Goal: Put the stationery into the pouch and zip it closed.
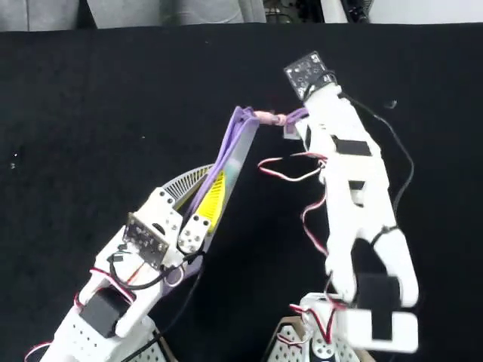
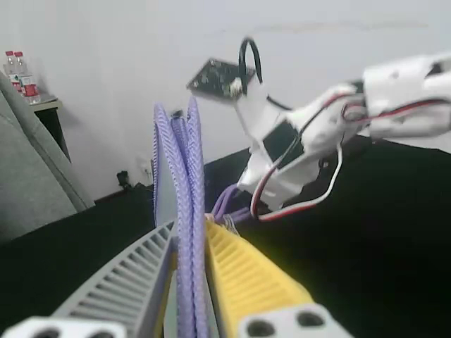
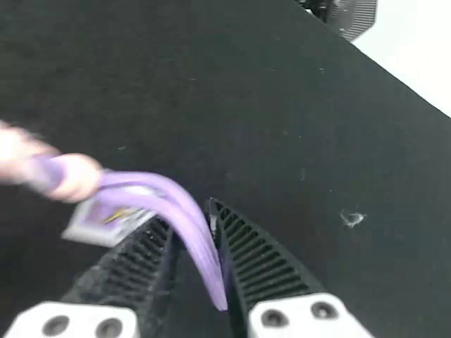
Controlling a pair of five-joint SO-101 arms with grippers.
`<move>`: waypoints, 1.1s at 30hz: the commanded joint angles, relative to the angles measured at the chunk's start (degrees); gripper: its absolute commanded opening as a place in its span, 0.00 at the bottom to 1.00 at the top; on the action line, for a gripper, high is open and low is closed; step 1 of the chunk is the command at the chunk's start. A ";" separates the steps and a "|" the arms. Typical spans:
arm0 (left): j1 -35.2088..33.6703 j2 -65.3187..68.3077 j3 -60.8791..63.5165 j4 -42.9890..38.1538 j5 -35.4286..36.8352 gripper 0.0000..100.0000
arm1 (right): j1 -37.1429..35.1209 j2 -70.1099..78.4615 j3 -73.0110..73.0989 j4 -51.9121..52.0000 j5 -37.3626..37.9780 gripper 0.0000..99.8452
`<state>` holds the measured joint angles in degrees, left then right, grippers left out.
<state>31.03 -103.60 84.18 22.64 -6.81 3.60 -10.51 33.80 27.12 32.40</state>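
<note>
Three cameras: one overhead, two riding the wrists.
The high view looks steeply down on the black surface (image 1: pixel 90 113) from well above. The left wrist view sits right behind the left gripper (image 2: pixel 189 227) and faces along the purple pouch (image 2: pixel 184 176) toward the right arm (image 2: pixel 296 144) (a white wall (image 2: pixel 106 84) beyond); the high view shares both. The right wrist view peers down, close up, past the right gripper (image 3: pixel 192 215) and pull strap (image 3: pixel 176 204) at the surface.

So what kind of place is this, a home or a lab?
Probably a robotics workbench in a lab or office: a black cloth-covered table, two white plastic arms whose left gripper and right gripper hold a purple fabric pouch, and a plain white wall behind.
</note>
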 commanded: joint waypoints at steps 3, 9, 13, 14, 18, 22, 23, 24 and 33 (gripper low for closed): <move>-0.40 -0.53 -0.48 -2.46 -0.88 0.03 | -4.31 -8.84 -1.54 9.49 0.62 0.05; 0.13 -0.53 -0.40 -2.46 -0.53 0.17 | -5.80 -11.12 -1.45 14.95 0.62 0.20; 0.13 -0.53 -0.57 -2.46 -0.53 0.15 | -5.98 -11.30 -1.45 15.30 0.35 0.28; 0.04 -0.53 -0.75 -2.73 -0.44 0.15 | -6.07 -11.30 -1.45 15.30 0.18 0.29; -0.31 -0.53 -1.98 -3.08 -0.44 0.15 | -7.03 -11.56 -2.07 14.95 0.09 0.30; -0.40 -0.53 -4.79 -2.99 -0.79 0.15 | -9.85 -15.08 -2.07 15.38 0.09 0.30; -0.40 -0.53 -5.41 -2.99 -0.88 0.15 | -10.55 -16.48 -2.07 15.65 0.09 0.30; -0.66 -0.53 -5.93 -2.90 -0.88 0.15 | -11.08 -17.98 -2.07 15.82 0.09 0.30; -12.35 -0.70 -10.33 -2.46 -0.53 0.15 | -12.48 -35.03 -0.66 17.85 0.09 0.30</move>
<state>21.80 -103.87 78.46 20.97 -7.16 -8.26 -38.90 33.89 44.09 32.22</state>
